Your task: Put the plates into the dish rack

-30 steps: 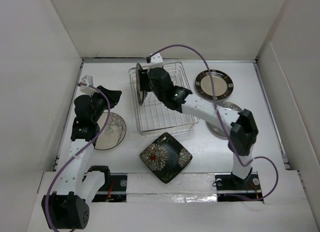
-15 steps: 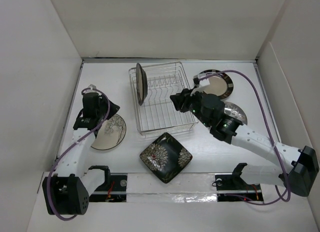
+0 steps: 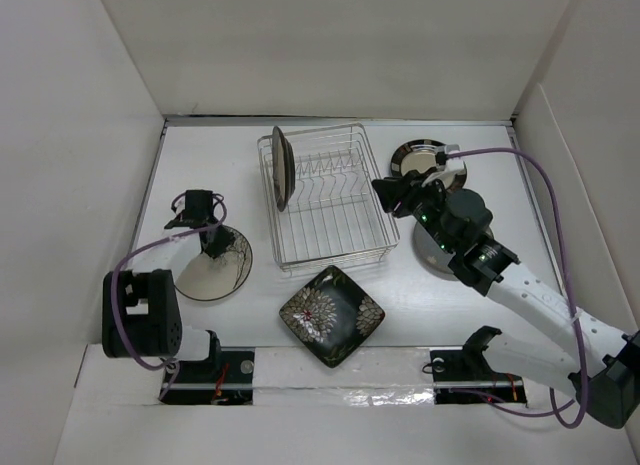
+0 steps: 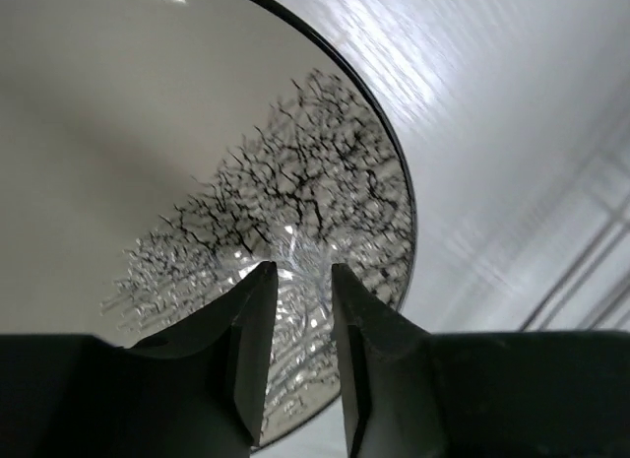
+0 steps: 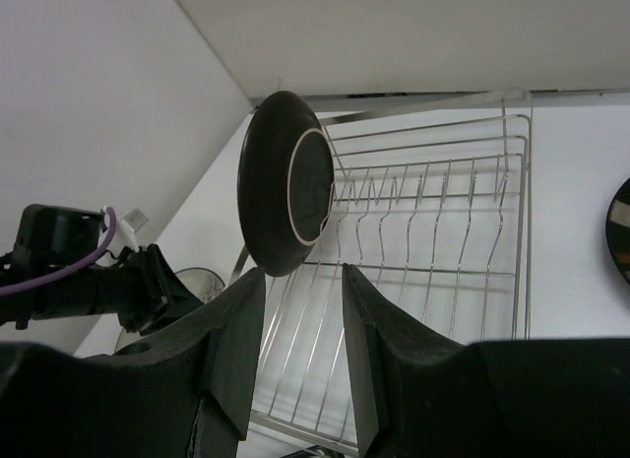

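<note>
The silver wire dish rack (image 3: 330,225) stands mid-table with a dark round plate (image 3: 282,167) upright at its left end; both also show in the right wrist view, rack (image 5: 433,231) and plate (image 5: 281,182). The cream plate with branch pattern (image 3: 200,275) lies left of the rack. My left gripper (image 3: 214,250) hovers just over it, open and empty (image 4: 300,271), above the branch pattern (image 4: 295,182). The black square plate (image 3: 331,315) lies in front of the rack. The black-rimmed plate (image 3: 425,157) lies at the right. The grey plate (image 3: 430,253) is mostly hidden under my right arm. My right gripper (image 3: 388,192) is open and empty (image 5: 300,273), right of the rack.
White walls enclose the table on the left, back and right. The right arm's purple cable (image 3: 540,185) loops over the right side. The left arm's base (image 3: 140,320) sits close to the cream plate. The rack's tines (image 5: 423,197) to the right of the dark plate hold nothing.
My right gripper has drawn back from the rack's left end to its right side, leaving the dark plate standing in it. My left arm folded and its gripper came down over the cream plate.
</note>
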{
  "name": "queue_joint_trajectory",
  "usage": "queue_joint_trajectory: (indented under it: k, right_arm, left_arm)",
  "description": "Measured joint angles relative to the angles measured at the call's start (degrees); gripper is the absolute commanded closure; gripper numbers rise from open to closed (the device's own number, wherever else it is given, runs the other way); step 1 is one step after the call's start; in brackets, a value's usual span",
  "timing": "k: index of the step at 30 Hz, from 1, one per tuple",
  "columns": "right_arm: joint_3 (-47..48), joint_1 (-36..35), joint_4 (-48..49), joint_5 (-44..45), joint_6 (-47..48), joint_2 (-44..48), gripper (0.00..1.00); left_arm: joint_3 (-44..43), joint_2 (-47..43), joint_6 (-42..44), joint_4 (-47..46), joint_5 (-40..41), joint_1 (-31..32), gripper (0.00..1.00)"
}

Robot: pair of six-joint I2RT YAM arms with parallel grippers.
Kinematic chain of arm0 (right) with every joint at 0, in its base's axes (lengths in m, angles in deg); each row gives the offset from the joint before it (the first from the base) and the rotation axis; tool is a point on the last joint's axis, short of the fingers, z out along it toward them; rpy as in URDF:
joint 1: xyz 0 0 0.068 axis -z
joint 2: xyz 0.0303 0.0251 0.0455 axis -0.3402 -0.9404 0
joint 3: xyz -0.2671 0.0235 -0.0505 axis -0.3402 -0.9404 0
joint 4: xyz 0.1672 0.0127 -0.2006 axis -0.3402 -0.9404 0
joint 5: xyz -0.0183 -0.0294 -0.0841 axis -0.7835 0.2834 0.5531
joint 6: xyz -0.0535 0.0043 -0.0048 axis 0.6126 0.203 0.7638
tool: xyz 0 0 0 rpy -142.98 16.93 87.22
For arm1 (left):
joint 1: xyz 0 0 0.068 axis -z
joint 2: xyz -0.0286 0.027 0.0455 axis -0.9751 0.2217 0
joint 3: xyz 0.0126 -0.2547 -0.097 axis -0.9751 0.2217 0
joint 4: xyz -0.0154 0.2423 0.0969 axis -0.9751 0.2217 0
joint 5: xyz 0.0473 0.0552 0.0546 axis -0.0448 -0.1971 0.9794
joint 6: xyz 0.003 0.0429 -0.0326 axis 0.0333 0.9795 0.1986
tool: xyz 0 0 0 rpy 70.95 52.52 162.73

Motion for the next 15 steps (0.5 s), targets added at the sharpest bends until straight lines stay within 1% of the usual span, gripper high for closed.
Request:
queue_joint_trajectory:
  k: [1, 4, 9, 15]
  right_arm:
    - [-0.24, 0.24, 0.0, -0.22, -0.2, 0.02, 0.57]
    - [-1.27, 1.42, -0.09, -1.68, -0.7, -0.07, 0.57]
    - [-1.38, 2.34, 0.0, -3.1, -1.07, -0.59, 0.57]
    - [-1.38, 3.04, 0.02, -4.0, -1.27, -0.96, 0.57]
  left_arm:
    - [0.0, 1.33, -0.04, -0.68, 0.72, -0.31, 0.87]
    - [-0.76, 4.63, -0.11, -2.23, 2.34, -1.07, 0.99]
    - [-5.07, 10.32, 0.11, -6.6, 4.07, -1.84, 1.0]
    - [-12.11, 18.43, 0.59, -9.2, 4.17, -1.84, 1.0]
